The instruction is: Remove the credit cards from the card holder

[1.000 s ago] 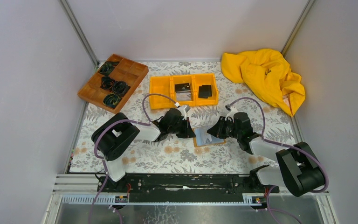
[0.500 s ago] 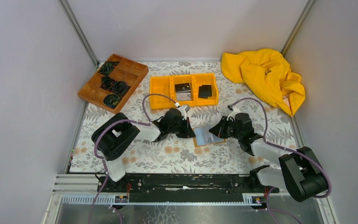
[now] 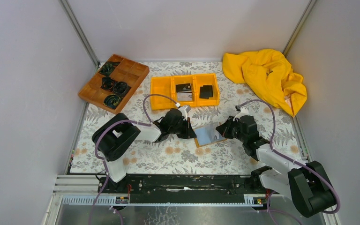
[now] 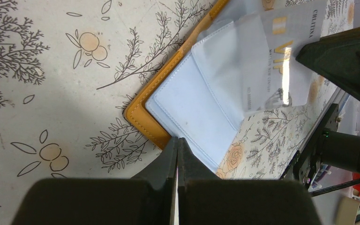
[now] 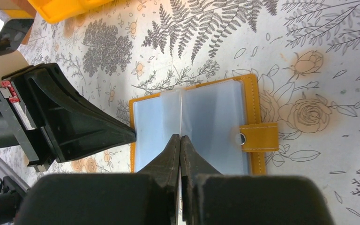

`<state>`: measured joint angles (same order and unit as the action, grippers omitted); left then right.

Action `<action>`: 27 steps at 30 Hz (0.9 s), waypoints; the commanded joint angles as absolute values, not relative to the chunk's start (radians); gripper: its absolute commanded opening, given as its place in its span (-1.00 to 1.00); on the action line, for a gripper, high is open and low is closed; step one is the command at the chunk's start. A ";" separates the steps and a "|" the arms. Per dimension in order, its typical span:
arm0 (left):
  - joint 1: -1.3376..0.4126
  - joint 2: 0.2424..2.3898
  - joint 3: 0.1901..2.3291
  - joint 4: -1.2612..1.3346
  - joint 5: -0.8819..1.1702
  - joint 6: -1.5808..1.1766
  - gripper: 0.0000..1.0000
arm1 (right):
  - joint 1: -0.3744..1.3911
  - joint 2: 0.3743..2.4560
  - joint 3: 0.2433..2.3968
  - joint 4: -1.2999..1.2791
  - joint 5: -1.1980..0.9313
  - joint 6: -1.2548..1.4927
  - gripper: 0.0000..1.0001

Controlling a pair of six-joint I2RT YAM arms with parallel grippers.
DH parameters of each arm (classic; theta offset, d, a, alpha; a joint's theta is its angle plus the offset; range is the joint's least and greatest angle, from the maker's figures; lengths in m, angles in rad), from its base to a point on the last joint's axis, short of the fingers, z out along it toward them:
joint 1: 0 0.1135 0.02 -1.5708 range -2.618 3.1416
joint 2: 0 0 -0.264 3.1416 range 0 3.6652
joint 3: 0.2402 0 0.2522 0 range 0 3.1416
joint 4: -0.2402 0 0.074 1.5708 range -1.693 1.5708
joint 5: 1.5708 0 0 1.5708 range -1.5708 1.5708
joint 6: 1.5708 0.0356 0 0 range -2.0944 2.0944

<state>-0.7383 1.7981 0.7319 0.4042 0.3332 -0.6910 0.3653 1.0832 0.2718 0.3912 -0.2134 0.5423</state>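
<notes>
The floral-print bench (image 3: 168, 157), enclosed by plain grey walls (image 3: 28, 70), carries the open card holder (image 5: 215, 122) between both hands. The left hand (image 4: 176, 143) is closed, tips on the holder's edge. The right hand (image 5: 180, 138) pinches a pale credit card (image 4: 281, 51).

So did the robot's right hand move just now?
Yes. Against the orange bin, the right hand has shifted slightly right, drawing a credit card from the card holder.
</notes>
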 commanded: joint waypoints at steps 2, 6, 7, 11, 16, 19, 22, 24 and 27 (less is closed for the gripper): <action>-0.729 1.817 0.709 0.365 0.324 -0.685 -1.00 | 0.358 1.043 0.277 0.393 -0.148 0.516 -1.00; -0.729 1.815 0.708 0.365 0.325 -0.686 -1.00 | 0.359 0.998 0.284 0.356 -0.110 0.518 -1.00; -0.729 1.813 0.709 0.365 0.324 -0.686 -1.00 | 0.359 0.975 0.286 0.347 -0.096 0.521 -1.00; -0.729 1.813 0.708 0.372 0.332 -0.690 -1.00 | 0.359 0.919 0.321 0.310 -0.069 0.524 -1.00; -0.729 1.827 0.709 0.383 0.342 -0.693 -1.00 | 0.359 0.994 0.429 0.319 -0.110 0.541 -1.00; -0.729 1.848 0.718 0.391 0.364 -0.699 -1.00 | 0.359 1.107 0.555 0.300 -0.119 0.536 -1.00; -0.729 1.855 0.716 0.403 0.373 -0.706 -1.00 | 0.355 1.238 0.732 0.251 -0.095 0.496 -1.00; -0.728 1.848 0.712 0.404 0.373 -0.706 -1.00 | 0.344 1.321 0.826 0.243 -0.081 0.479 -1.00; -0.729 1.835 0.709 0.401 0.371 -0.701 -1.00 | 0.306 1.451 0.965 0.239 -0.102 0.475 -0.99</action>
